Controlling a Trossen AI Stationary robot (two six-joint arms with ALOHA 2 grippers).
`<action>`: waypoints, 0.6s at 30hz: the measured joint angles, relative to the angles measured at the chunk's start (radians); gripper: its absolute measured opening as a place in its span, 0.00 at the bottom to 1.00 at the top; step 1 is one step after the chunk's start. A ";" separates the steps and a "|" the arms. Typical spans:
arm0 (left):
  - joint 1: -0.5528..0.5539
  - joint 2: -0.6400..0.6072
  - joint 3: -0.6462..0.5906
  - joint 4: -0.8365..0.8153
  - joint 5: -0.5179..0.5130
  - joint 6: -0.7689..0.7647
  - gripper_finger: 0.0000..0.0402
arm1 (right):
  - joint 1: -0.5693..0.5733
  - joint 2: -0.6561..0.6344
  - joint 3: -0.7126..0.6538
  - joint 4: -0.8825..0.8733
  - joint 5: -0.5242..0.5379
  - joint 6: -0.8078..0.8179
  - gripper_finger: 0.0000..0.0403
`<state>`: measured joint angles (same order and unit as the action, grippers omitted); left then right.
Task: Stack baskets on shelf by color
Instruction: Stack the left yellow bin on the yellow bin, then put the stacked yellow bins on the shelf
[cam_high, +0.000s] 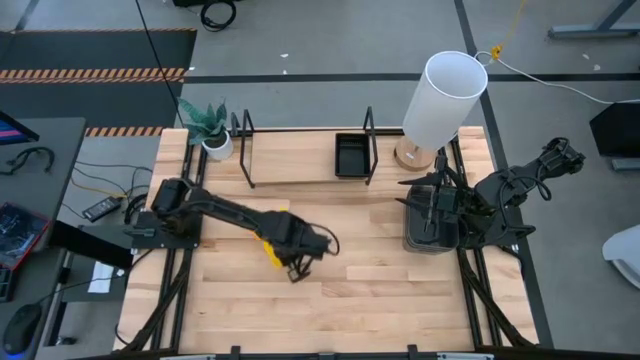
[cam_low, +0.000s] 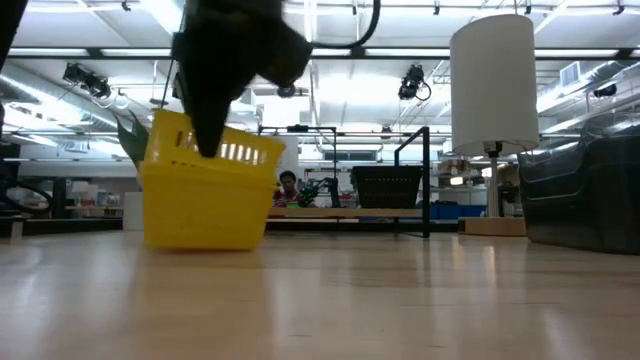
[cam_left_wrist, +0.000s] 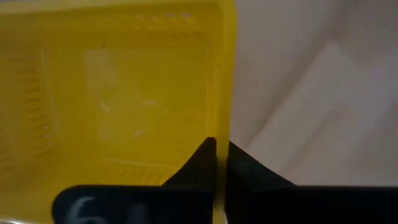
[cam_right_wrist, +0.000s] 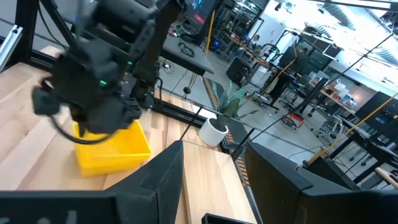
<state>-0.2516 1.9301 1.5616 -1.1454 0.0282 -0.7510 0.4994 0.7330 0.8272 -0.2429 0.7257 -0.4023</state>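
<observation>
Pinched tight on yellow basket (cam_left_wrist: 118, 93) wall, left pincer (cam_left_wrist: 217, 163): lift level, clear desk (cam_high: 380, 290), carry to shelf (cam_high: 300, 160); right pincer (cam_high: 432, 205) part open over grey baskets (cam_high: 425, 238).

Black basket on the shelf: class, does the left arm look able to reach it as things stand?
Probably not yet: the left gripper is shut on a yellow basket, so its fingers are occupied. The black basket sits unobstructed on the shelf.
</observation>
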 joint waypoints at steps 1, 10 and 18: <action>-0.015 0.000 0.000 0.000 -0.003 0.043 0.05 | 0.000 0.000 0.000 0.000 0.000 0.000 0.44; -0.096 0.000 0.000 0.001 -0.085 0.070 0.25 | 0.000 0.000 0.000 0.001 0.000 0.000 0.44; -0.092 -0.001 0.053 -0.004 -0.080 -0.023 0.47 | 0.000 0.000 0.000 0.001 0.000 0.003 0.44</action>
<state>-0.3436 1.9289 1.6145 -1.1497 -0.0519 -0.7740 0.4993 0.7330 0.8272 -0.2414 0.7261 -0.3992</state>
